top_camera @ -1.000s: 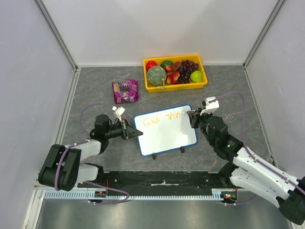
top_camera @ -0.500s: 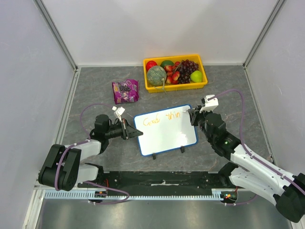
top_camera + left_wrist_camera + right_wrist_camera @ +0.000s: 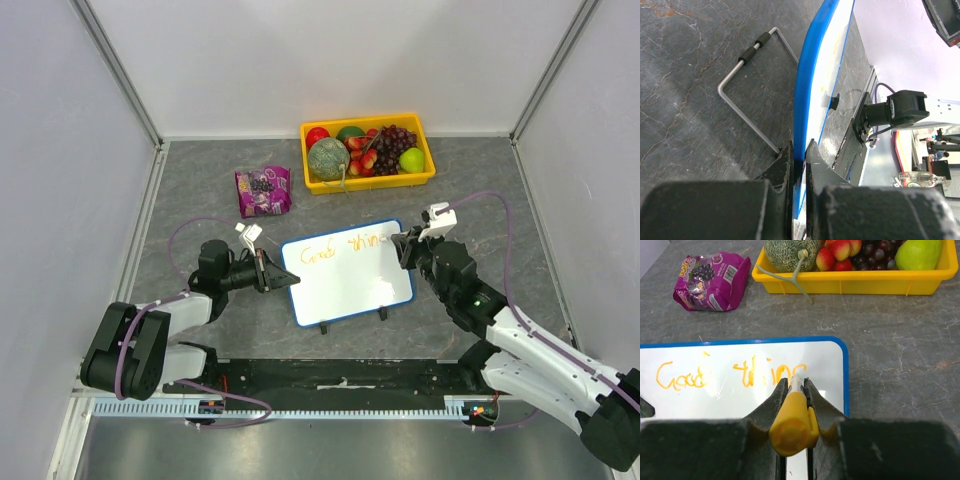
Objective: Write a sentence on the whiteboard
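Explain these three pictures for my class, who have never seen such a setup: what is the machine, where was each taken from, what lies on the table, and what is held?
The machine is a left arm and a right arm, bolted at the table's near edge. One picture looks down from above; the other two come from wrist cameras. The left gripper is shut on the whiteboard's edge, steadying it. The right gripper is shut on an orange marker, its tip at orange writing reading roughly "Good thin". Also on the table: a yellow tray of fruit and a purple snack bag.
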Robot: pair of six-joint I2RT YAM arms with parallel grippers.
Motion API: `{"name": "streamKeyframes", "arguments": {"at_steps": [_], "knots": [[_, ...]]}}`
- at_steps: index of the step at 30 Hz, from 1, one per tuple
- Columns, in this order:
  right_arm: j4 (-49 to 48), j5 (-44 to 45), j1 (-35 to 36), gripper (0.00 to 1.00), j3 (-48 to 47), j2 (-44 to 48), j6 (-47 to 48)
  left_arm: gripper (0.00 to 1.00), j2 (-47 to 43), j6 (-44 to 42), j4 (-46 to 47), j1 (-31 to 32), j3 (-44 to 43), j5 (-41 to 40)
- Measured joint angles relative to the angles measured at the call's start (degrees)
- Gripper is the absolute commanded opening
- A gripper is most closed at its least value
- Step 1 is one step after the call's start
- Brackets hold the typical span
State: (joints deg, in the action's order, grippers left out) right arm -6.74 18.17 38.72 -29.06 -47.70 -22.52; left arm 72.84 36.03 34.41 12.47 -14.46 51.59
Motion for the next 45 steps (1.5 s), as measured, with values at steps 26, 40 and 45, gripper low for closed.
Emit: {"name": "streamKeyframes", "arguments": {"at_steps": [26,40,45], "knots": [[-0.2,4.2,0.0,0.00,-1.0,-1.5,-0.3,0.02,0.0,0.0,0.0,0.0,-0.1,0.0],[0.5,3.3,0.0,0.00,1.1,1.4,-0.6,0.02,0.0,0.0,0.0,0.0,-0.1,0.0],[1.9,2.6,-0.1,0.00,2.6,3.8,-1.4,0.02,0.0,0.0,0.0,0.0,-0.1,0.0]]}}
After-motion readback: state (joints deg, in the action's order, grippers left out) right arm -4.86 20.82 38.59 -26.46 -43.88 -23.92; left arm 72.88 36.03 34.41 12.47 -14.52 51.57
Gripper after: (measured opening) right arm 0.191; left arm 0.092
